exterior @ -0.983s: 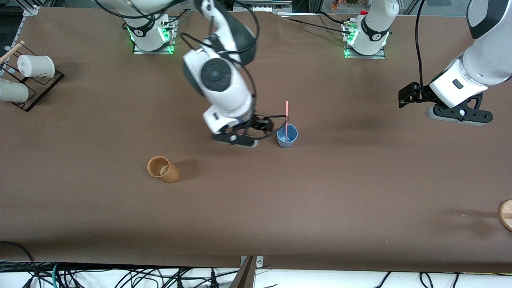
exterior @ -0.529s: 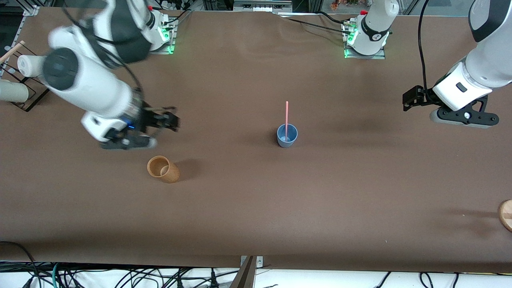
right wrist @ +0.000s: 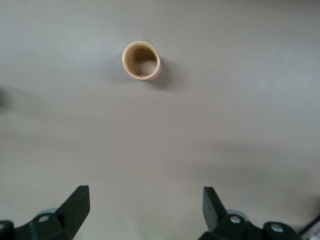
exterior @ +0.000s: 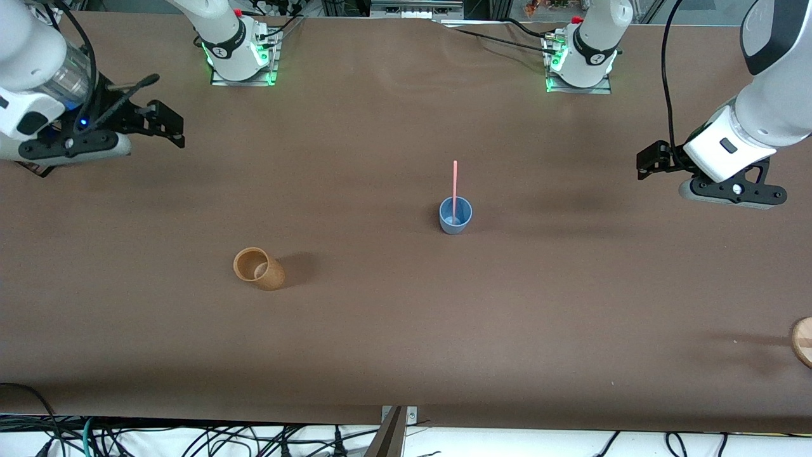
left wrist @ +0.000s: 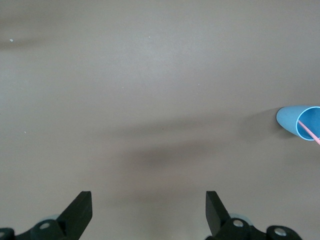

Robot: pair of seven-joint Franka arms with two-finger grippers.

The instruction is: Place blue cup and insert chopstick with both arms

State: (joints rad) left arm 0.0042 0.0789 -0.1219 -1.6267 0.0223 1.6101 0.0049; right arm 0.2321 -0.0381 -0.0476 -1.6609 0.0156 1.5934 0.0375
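The blue cup stands upright near the middle of the table with the pink chopstick standing in it. Both also show at the edge of the left wrist view, the cup and the chopstick. My right gripper is open and empty, up over the right arm's end of the table. My left gripper is open and empty, up over the left arm's end. Each wrist view shows two spread fingertips with bare table between them.
A tan-brown cup stands upright toward the right arm's end, nearer the front camera than the blue cup; it shows in the right wrist view. A dark rack is partly hidden by the right arm. A wooden disc sits at the left arm's end.
My right gripper has swung away from beside the blue cup, across the table to the right arm's end. The chopstick stays in the cup. The left arm barely moved.
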